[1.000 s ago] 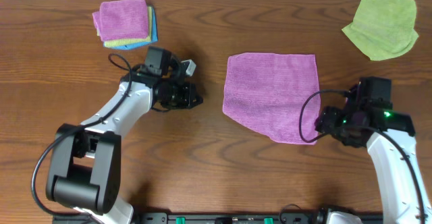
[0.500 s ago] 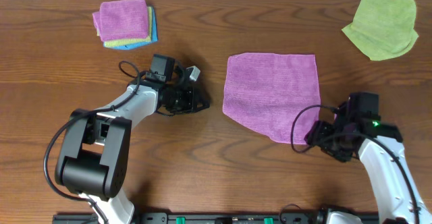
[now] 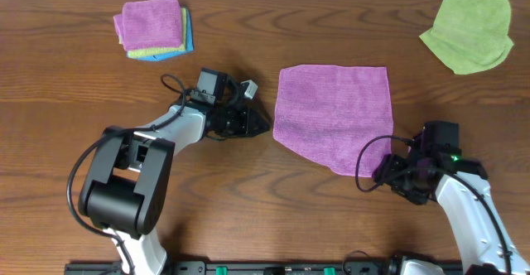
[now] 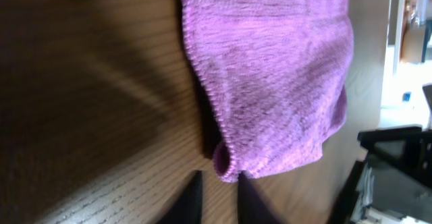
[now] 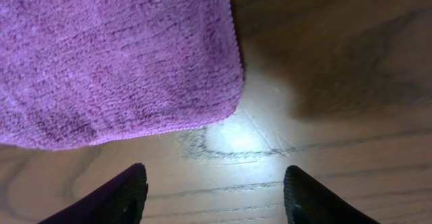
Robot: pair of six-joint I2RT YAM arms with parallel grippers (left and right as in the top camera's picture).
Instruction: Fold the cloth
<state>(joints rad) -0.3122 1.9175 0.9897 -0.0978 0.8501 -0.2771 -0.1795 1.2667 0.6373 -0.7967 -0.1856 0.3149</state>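
On the table (image 3: 50, 101), dead centre, your cloth (image 3: 333, 118) lies flat, its near-left corner cut on a slant. Your left gripper (image 3: 263, 127) sits at the cloth's 9 o'clock, tips right at the edge. The wrist view shows jaws barely parted with a cloth bump at their mouth, not pinched. Your right gripper (image 3: 387, 172) is at the cloth's 5 o'clock, jaws wide and empty, just off the corner. Folded stack (image 3: 153, 28) at 10 o'clock, green cloth (image 3: 468, 31) at 2 o'clock.
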